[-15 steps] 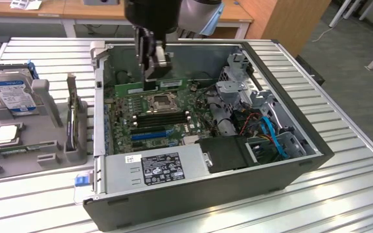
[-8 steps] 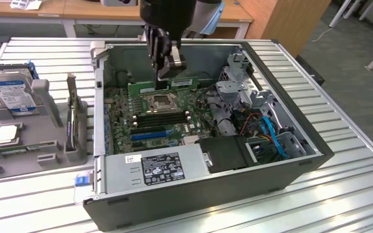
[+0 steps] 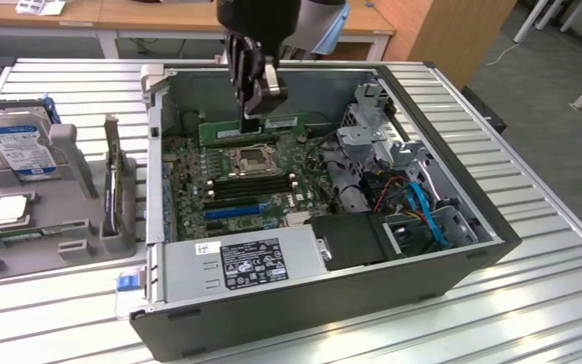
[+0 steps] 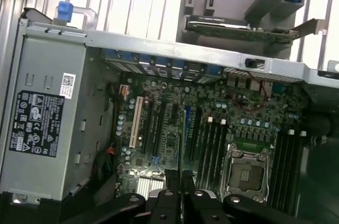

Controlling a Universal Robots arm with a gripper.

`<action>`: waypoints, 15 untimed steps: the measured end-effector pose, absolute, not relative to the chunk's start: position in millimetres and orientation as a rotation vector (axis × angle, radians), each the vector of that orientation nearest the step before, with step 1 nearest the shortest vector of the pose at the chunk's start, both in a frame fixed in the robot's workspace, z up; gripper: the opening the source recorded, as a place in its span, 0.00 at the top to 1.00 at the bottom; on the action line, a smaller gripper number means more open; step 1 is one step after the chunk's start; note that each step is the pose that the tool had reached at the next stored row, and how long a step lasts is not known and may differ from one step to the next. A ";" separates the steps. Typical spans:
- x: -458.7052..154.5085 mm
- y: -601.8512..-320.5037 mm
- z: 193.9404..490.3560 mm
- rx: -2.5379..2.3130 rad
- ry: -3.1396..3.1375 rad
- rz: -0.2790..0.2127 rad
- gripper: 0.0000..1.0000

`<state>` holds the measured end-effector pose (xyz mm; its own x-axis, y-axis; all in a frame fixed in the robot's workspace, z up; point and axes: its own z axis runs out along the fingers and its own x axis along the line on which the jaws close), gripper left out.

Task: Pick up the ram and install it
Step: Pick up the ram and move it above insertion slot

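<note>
The ram (image 3: pixel 270 127) is a long green stick held lengthwise above the back of the motherboard (image 3: pixel 225 189), inside the open computer case (image 3: pixel 442 262). My gripper (image 3: pixel 254 112) comes down from above and is shut on the stick's upper edge near its middle. In the wrist view the ram (image 4: pixel 183 134) appears edge-on as a thin green line running out from between the dark fingers (image 4: pixel 165 203) of the gripper (image 4: pixel 181 181). Black memory slots (image 3: pixel 252 182) lie below, just past the processor socket (image 3: pixel 249 158). The socket (image 4: pixel 246 173) and slots (image 4: pixel 212 139) sit beside the stick.
A silver power supply (image 3: pixel 240 262) fills the case's near corner. Drive cages (image 3: pixel 372 136) and blue cables (image 3: pixel 424 206) crowd the exterior view's right. On that view's left, a grey fixture (image 3: pixel 69 227) holds a hard drive (image 3: pixel 18 144), an upright card (image 3: pixel 119 186) and a processor chip (image 3: pixel 8 208).
</note>
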<state>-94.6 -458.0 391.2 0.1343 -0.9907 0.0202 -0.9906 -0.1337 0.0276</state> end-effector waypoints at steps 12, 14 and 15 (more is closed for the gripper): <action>-92.8 -428.0 391.1 2.339 -2.046 -0.005 0.87; -92.8 -427.9 391.2 2.314 -2.074 -0.005 0.87; -92.8 -427.9 391.1 2.294 -2.096 -0.006 0.87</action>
